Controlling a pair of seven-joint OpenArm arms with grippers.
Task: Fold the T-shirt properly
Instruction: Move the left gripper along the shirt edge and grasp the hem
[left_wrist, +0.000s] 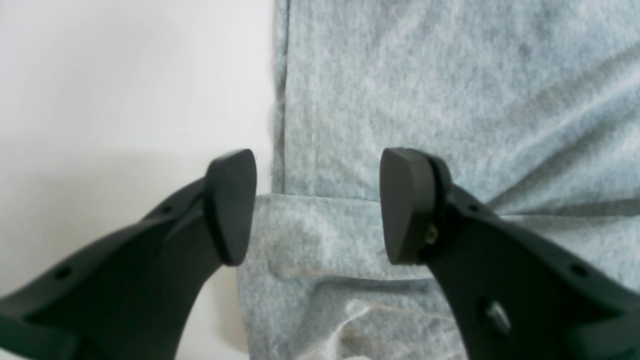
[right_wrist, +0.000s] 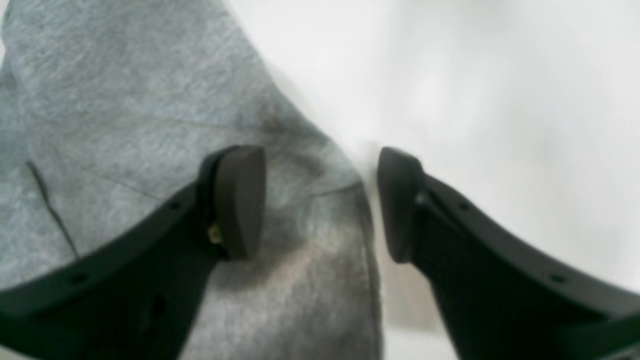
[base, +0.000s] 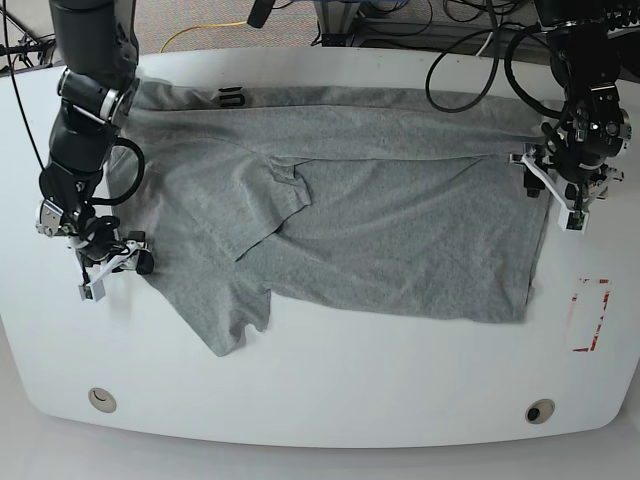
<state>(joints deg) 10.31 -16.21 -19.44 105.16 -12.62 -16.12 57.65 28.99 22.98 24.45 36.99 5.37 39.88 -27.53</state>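
T-shirt (base: 400, 230) spread flat on white table (base: 330, 390), filling most of centre; one edge run along far side of table, black print (base: 233, 98) on it at far left. Sleeve (base: 225, 300) pointing toward near left corner. Flap of grey cloth (base: 265, 205) folded over body left of centre. Cloth mildly wrinkled, otherwise flat.

Left gripper (base: 556, 190) at right edge of shirt, far right part of table. Left wrist view: left gripper (left_wrist: 317, 205) with fingers (left_wrist: 405, 205) spread, nothing pinched; one finger over bare table, other over grey cloth, straight seamed edge of shirt (left_wrist: 280, 100) between them. Folded layer of cloth directly below gap, not touching.

Right gripper (base: 113, 265) at left edge of shirt, beside sleeve. Right wrist view: right gripper (right_wrist: 320, 205) with fingers (right_wrist: 240, 200) spread, nothing held; one finger over cloth (right_wrist: 125, 125), other over bare table, hemmed sleeve edge (right_wrist: 367, 225) running between them. View blurred; contact with cloth cannot tell.

Red-outlined rectangle (base: 590, 314) marked on table, near right, apart from shirt. Two small round fittings (base: 101, 399) near front edge of table, left and right. Cables (base: 470, 60) beyond far edge.
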